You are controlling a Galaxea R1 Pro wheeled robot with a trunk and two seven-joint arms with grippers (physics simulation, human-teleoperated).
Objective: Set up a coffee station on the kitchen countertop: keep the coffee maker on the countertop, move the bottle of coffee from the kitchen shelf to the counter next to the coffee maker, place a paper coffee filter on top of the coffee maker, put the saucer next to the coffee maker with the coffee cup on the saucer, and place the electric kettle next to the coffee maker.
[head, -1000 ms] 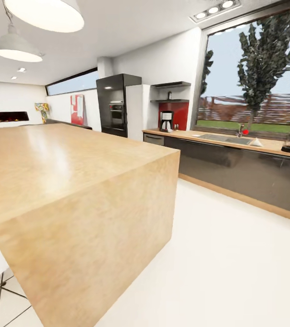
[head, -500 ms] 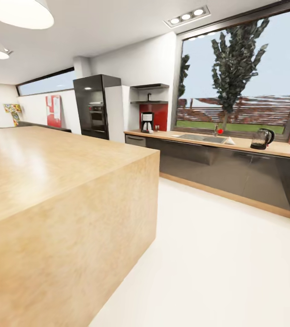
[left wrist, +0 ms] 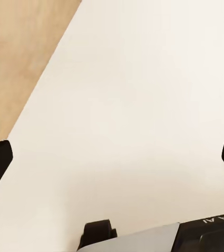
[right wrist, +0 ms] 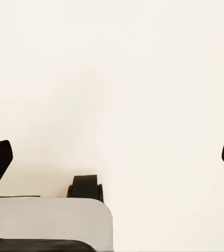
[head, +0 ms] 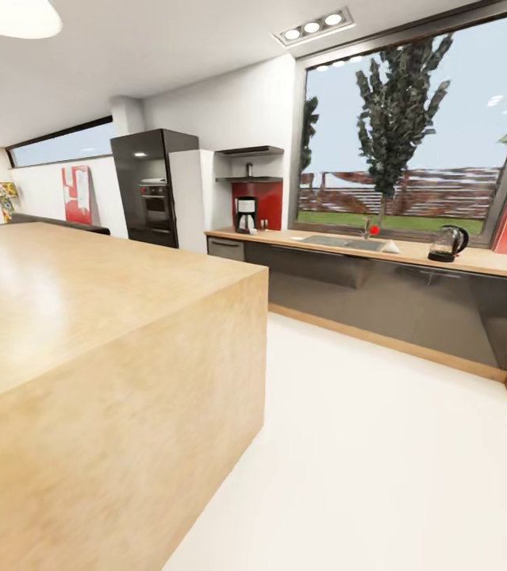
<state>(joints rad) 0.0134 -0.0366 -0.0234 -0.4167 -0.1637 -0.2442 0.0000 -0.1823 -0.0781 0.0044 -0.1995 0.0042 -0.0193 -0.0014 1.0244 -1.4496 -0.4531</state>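
Note:
Far across the room, the coffee maker (head: 245, 215) stands at the left end of the kitchen countertop (head: 475, 260). On the kitchen shelf (head: 249, 179) above it sits a small dark thing, likely the bottle of coffee (head: 249, 169). The electric kettle (head: 447, 243) stands on the counter's right part. A white pointed shape beside the sink looks like the paper coffee filter (head: 390, 247). Saucer and cup are too small to make out. My left gripper (left wrist: 112, 157) and right gripper (right wrist: 112, 157) both hang open over the white floor, holding nothing.
A big tan wood island (head: 86, 317) takes up the near left. The white floor (head: 364, 444) runs between it and the dark cabinet fronts (head: 380, 289). A black fridge-and-oven unit (head: 154, 190) stands left of the counter. The steel sink (head: 336, 240) lies under the window.
The whole head view has swung right, so the counter, coffee maker and kettle sit further left in the picture. The things themselves have not moved.

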